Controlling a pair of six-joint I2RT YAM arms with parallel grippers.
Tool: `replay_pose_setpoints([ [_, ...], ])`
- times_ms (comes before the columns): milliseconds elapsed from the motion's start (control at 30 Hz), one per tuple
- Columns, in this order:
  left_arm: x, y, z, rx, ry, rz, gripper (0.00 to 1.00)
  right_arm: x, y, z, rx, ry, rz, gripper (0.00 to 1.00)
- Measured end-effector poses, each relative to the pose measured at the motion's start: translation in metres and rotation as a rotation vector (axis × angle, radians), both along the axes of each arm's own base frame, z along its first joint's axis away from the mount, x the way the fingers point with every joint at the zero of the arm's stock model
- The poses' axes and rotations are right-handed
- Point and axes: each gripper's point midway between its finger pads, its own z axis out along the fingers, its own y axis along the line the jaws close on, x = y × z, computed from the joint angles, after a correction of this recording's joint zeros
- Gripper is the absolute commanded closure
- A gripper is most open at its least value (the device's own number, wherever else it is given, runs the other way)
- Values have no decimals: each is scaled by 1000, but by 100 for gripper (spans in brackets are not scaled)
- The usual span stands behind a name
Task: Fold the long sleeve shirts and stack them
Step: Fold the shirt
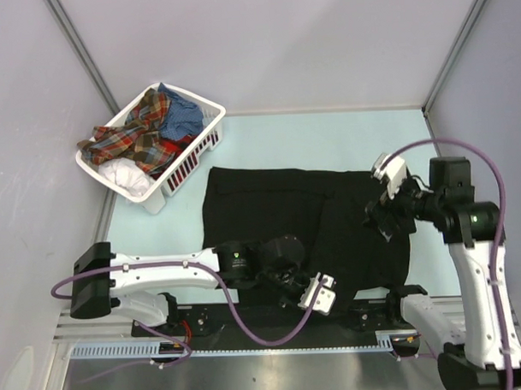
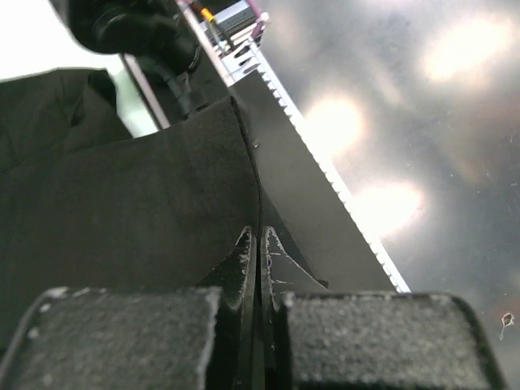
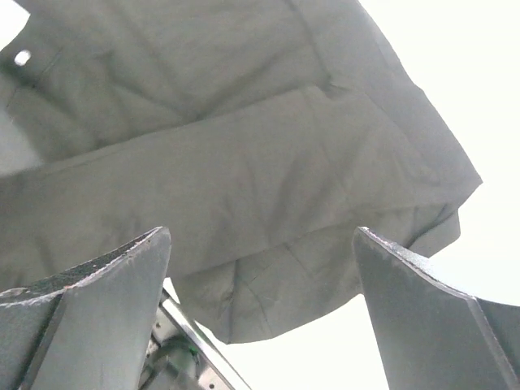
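A large black long sleeve shirt [image 1: 278,203] lies spread flat on the pale table. My left gripper [image 1: 324,294] is raised at the shirt's near edge. In the left wrist view its jaws [image 2: 256,237] are pressed together, with the edge of the black cloth [image 2: 122,211] running in between them. My right gripper [image 1: 377,218] hovers over the shirt's right part. Its fingers [image 3: 262,236] stand wide apart, with nothing between them and the shirt [image 3: 244,162] below. More shirts sit in the basket: red-orange plaid [image 1: 134,135], blue [image 1: 182,116] and white [image 1: 127,176].
The white slatted basket [image 1: 195,159] stands at the back left corner of the table. A toothed metal rail [image 1: 249,348] [image 2: 325,166] runs along the near edge by the arm bases. Grey walls enclose the left, back and right sides.
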Motion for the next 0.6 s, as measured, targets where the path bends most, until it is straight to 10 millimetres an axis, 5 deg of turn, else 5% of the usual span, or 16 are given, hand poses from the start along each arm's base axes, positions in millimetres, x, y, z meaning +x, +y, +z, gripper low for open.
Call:
replay_pose_setpoints([
  [100,-4,-1,2,-4,-9,-15,100,28,-14,-8,29,56,-75,3],
  [233,24,-12,27,-33,49,69,100,75,-23,-37,67,209,-131,4],
  [433,163,-23,65,-125,163,424,100,134,-33,-87,115,418,-208,3],
  [600,262,12,43,-114,265,704,100,156,-41,-101,139,468,-261,6],
])
